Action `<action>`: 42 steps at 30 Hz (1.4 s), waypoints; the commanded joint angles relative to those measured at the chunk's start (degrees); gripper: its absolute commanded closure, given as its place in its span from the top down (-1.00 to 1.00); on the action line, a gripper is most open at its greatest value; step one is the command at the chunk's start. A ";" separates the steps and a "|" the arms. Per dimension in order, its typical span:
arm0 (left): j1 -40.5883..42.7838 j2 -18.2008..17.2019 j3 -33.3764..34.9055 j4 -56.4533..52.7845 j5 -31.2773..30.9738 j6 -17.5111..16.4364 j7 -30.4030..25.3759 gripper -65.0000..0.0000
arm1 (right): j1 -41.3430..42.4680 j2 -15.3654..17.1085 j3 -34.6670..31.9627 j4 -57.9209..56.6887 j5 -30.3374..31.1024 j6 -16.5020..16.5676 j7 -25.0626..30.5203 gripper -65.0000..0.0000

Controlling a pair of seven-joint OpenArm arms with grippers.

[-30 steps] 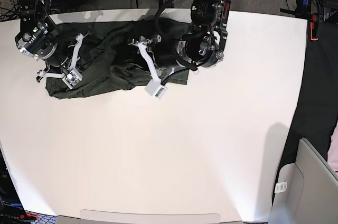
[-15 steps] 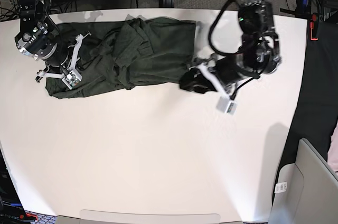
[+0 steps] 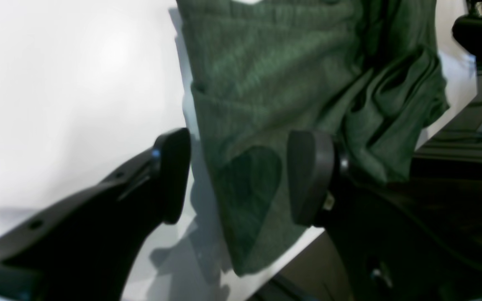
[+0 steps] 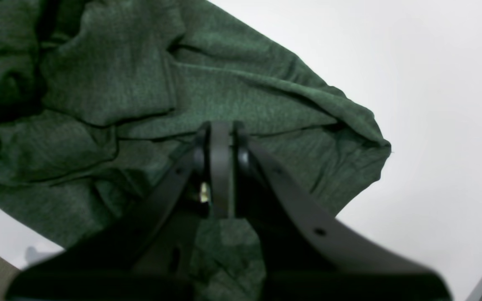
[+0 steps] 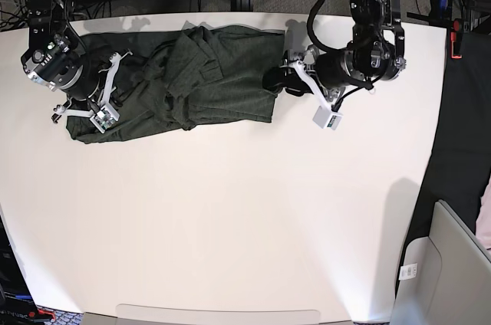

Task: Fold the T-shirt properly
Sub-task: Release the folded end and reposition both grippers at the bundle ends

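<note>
- Left gripper [image 3: 241, 179]: fingers spread apart, holding nothing, an edge of the shirt [image 5: 192, 83] lying between them.
- Right gripper [image 4: 221, 142]: fingers pressed together, pinching shirt fabric beneath it.

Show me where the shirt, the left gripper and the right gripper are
T-shirt [image 5: 222, 72]: base view, on the flatter body panel.
left gripper [image 3: 239, 177]: left wrist view, gap between its open pads, over the shirt's edge.
right gripper [image 4: 221, 138]: right wrist view, closed fingertips on the fabric.

Dark olive-green T-shirt [image 5: 184, 83], rumpled.
Spread lengthwise along the far edge of the white table [image 5: 245, 218], bunched in folds mid-length, one end flatter.
</note>
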 commanded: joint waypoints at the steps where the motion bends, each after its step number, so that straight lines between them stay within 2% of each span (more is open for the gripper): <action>1: -0.37 -0.04 -0.07 -0.14 -1.00 -0.33 -1.09 0.11 | 0.43 0.75 0.38 1.13 0.51 -0.10 0.96 -1.00; 8: -0.29 0.31 0.19 -3.75 -1.53 -0.41 -2.67 0.11 | 0.43 0.75 0.38 1.13 0.51 -0.10 0.96 -1.00; 13: -0.37 0.31 3.62 -6.47 -6.89 -0.41 -4.25 0.11 | 0.43 0.93 0.38 1.13 0.51 -0.10 0.96 -1.00; 17: -0.73 0.31 6.70 -10.78 -8.04 -0.41 -6.80 0.09 | 0.43 1.11 0.47 1.21 0.51 -0.10 0.96 -1.00; 20: -0.73 0.31 7.40 -11.48 -8.04 -0.41 -8.91 -0.08 | 0.26 1.11 3.11 1.21 0.60 -0.10 0.96 -1.00; 25: -2.13 0.04 5.03 -11.48 -7.77 -0.41 -9.00 -0.71 | -0.45 1.11 8.91 1.21 0.60 -0.10 0.96 -1.00; 27: -3.10 -2.07 2.92 -11.40 -7.86 -0.41 -8.12 -0.89 | -0.45 1.02 10.58 1.21 0.60 -0.10 0.26 -0.99; 31: -5.65 -6.02 0.54 -11.40 -7.86 -0.41 -5.83 -0.91 | 0.96 0.84 11.20 0.86 0.60 -0.10 -5.81 -0.99; 34: -6.62 -7.60 -0.95 -11.31 -7.95 -0.41 -5.57 -0.91 | 1.49 0.40 11.02 0.69 0.60 -0.10 -7.22 -0.99; 40: -7.23 -9.19 -0.86 -8.76 -7.95 -0.41 -5.57 -0.91 | 2.72 -4.87 10.93 -3.53 0.60 -0.10 -7.57 -0.97; 42: -7.06 -9.19 -0.86 -6.91 -7.95 -0.41 -5.13 -0.91 | 3.33 -6.28 10.93 -5.99 0.60 -0.10 -7.57 -0.84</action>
